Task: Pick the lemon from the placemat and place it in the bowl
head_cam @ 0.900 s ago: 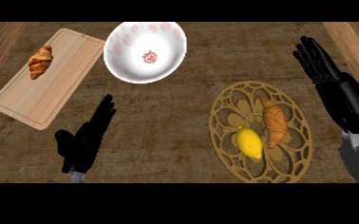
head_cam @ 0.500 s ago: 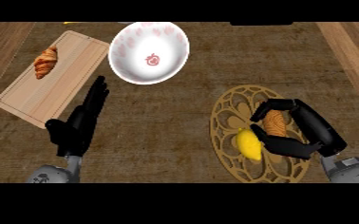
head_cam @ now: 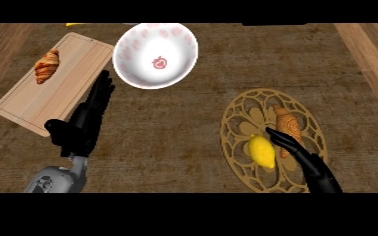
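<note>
Since half a second ago the right hand (head_cam: 304, 159) has uncurled and now lies with fingers straight just beside the lemon (head_cam: 260, 151), which sits on the placemat (head_cam: 244, 111) beside a croissant (head_cam: 289, 128). The left hand (head_cam: 83, 122) rests with fingers straight. The bowl (head_cam: 155, 55) holds nothing.

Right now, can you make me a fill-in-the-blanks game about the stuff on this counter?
1. The lemon lies on the round ____, beside a croissant.
2. The other croissant sits on the wooden ____.
3. The bowl is white with ____ markings.
4. The hand next to the lemon is the robot's ____ hand.

Missing words: placemat; cutting board; red; right
</note>
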Available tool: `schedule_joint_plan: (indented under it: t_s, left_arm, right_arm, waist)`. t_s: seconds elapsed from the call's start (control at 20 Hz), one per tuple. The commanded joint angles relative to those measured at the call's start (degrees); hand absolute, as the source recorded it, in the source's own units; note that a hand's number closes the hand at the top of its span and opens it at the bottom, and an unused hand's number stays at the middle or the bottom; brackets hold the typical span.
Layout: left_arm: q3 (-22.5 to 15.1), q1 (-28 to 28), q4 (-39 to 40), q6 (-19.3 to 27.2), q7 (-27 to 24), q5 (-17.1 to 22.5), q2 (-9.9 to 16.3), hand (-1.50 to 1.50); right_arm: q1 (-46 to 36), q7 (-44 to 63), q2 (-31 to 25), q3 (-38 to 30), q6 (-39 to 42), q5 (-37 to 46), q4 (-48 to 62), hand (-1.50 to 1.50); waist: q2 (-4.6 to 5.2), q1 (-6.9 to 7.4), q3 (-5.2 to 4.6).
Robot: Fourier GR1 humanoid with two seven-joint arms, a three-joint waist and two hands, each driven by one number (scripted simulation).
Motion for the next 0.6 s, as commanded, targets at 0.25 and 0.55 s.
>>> schedule_joint_plan:
  t_s: [0.25,0.55]
  left_arm:
    - [0.93,-5.27,4.62,0.21,-0.08,-2.15,-3.44,0.00]
    - [0.08,-2.93,0.50,0.62,2.30,-3.91,-4.05,0.00]
  right_arm:
    - [2.87,23.75,-3.99,0.13,-5.63,14.99,-20.06,-1.50]
    - [-1.89,40.46,-7.47,-2.81,4.98,11.46,-22.58,-1.50]
  waist:
    - [0.31,0.29,-0.23]
    - [0.31,1.38,-0.10]
